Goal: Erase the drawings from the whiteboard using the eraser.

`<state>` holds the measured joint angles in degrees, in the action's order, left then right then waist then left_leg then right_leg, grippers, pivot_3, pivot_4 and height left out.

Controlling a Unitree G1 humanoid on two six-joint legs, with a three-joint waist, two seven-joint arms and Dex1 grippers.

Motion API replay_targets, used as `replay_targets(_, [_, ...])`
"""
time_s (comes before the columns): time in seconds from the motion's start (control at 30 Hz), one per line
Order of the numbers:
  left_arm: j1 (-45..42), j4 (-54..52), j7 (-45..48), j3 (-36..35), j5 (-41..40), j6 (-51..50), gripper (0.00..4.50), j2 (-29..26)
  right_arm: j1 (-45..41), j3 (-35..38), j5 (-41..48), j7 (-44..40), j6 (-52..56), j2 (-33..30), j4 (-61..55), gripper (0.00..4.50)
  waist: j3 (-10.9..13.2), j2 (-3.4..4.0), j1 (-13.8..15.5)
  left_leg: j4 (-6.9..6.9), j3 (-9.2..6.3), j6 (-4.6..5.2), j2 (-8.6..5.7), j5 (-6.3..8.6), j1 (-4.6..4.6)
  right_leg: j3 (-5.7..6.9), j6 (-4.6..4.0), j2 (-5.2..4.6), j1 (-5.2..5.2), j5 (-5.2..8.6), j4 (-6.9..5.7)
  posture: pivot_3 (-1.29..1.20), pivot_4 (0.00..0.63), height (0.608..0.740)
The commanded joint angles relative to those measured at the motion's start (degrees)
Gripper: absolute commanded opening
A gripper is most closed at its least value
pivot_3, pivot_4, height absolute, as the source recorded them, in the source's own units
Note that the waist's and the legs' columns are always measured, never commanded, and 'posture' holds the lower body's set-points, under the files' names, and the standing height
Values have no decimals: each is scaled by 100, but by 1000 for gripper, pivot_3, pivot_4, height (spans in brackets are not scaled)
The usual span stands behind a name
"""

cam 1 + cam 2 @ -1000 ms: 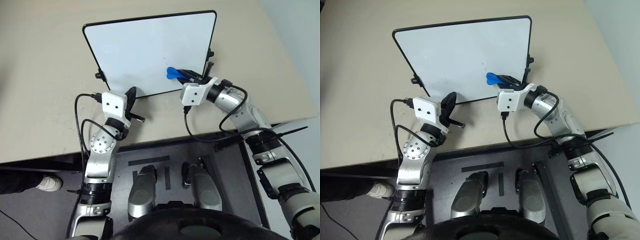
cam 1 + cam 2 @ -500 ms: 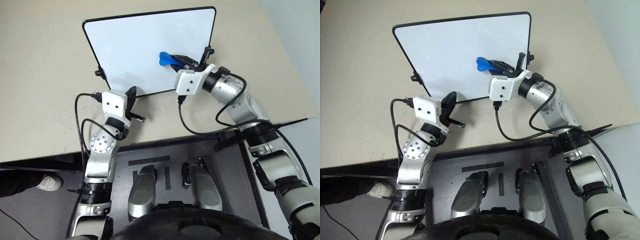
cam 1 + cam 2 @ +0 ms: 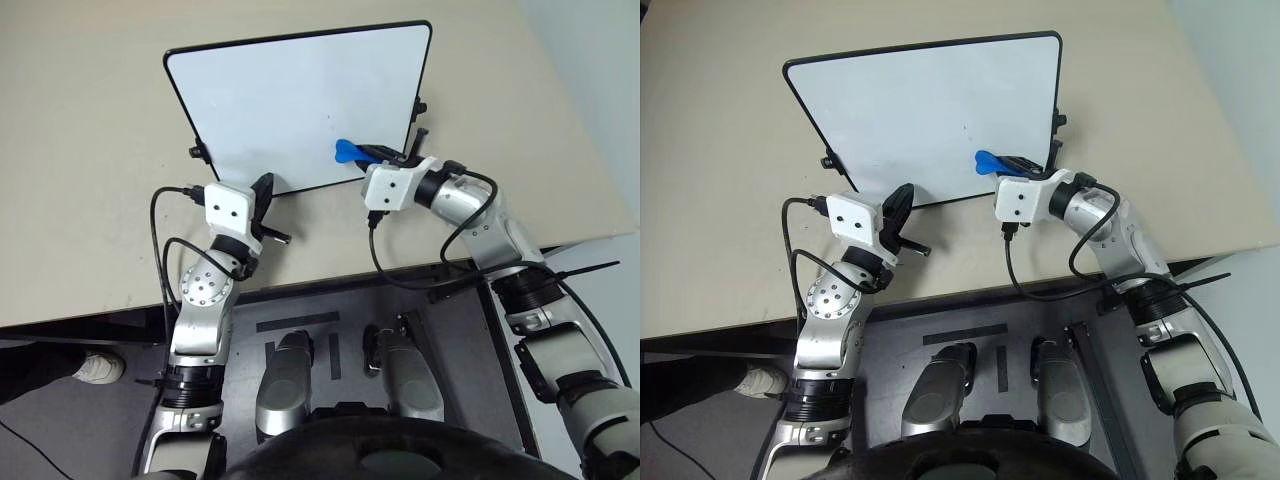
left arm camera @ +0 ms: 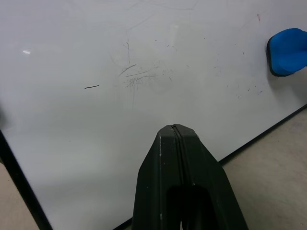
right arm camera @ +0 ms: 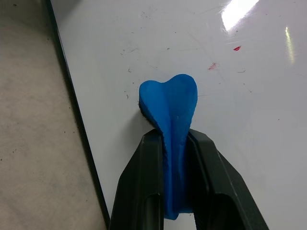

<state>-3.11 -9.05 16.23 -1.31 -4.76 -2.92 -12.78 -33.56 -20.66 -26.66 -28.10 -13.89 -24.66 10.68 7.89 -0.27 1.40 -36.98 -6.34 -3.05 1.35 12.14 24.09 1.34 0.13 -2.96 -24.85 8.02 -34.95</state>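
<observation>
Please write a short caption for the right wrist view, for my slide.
Right end effector shut on the blue eraser, pressing it on the whiteboard near faint red marks.

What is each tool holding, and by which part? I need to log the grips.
The right tool pinches the blue eraser by its near end, with the wide end sticking out over the whiteboard. The left tool is shut on nothing.

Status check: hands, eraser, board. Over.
Right hand shut on eraser, pressed to whiteboard. Left hand shut, empty, at the board's near edge. Faint red specks remain. Nothing in the way.
</observation>
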Motion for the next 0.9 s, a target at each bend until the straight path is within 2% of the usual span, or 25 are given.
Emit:
replay_targets(0.03, [-50,-93,34,19,-17,95,0,-7,-337,174,60,139,8,88,-146,380,0,0,-5,0,0,0,0,0,0,0,0,0,0,0,0,0,150,740])
replay_targets(0.43, [-40,-98,-8,6,-7,108,0,11,-744,316,506,-39,385,353,-43,380,0,0,-4,0,2,0,1,0,1,-2,-1,1,-2,0,-1,0,150,740])
replay_targets(0.9, [-71,-50,12,12,-8,135,0,6,-56,198,643,-525,888,199,-422,380,0,0,3,0,6,-2,-1,0,0,-4,-1,1,0,0,-2,0,150,740])
